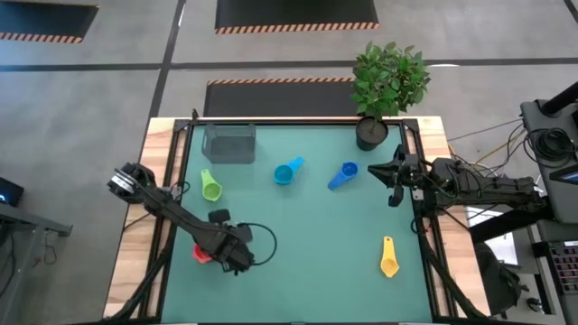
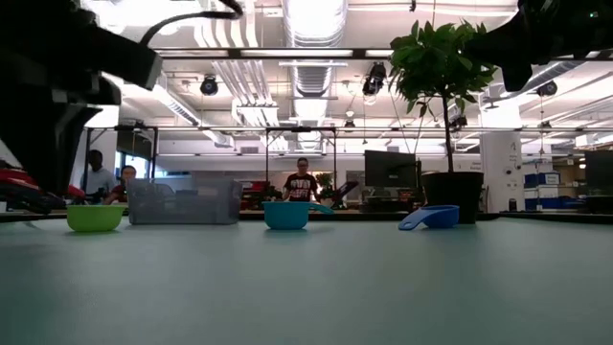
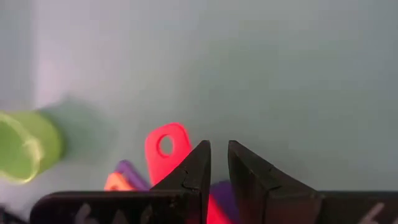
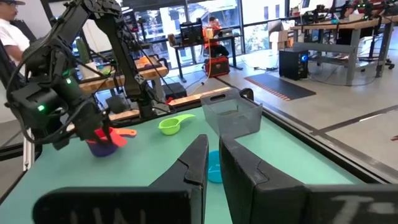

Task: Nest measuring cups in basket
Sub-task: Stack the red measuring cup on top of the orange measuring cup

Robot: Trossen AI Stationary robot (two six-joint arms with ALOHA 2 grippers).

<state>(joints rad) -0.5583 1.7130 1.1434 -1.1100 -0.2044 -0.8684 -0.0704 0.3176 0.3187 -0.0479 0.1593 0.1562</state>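
The measuring cups are glossy plastic scoops with short flat handles. A red cup [image 4: 102, 134], purple cup [image 4: 102, 148] and orange cup [image 4: 126, 132] are stacked at the near-left, right by the left tool [image 1: 237, 257], whose fingers look nearly together; can't tell if it's actually pinching anything. Green cup [image 1: 211, 187], light blue cup [image 1: 286, 172] and blue cup [image 1: 343, 175] lie in a row near the see-through grey basket [image 1: 229, 143]. Yellow cup [image 1: 389, 259] is off alone near-right. Right tool [image 1: 395, 187], fingers together, hovers by the potted plant [image 1: 386, 86]. Matte teal desk [image 1: 307, 235], wood edging, open lab behind.
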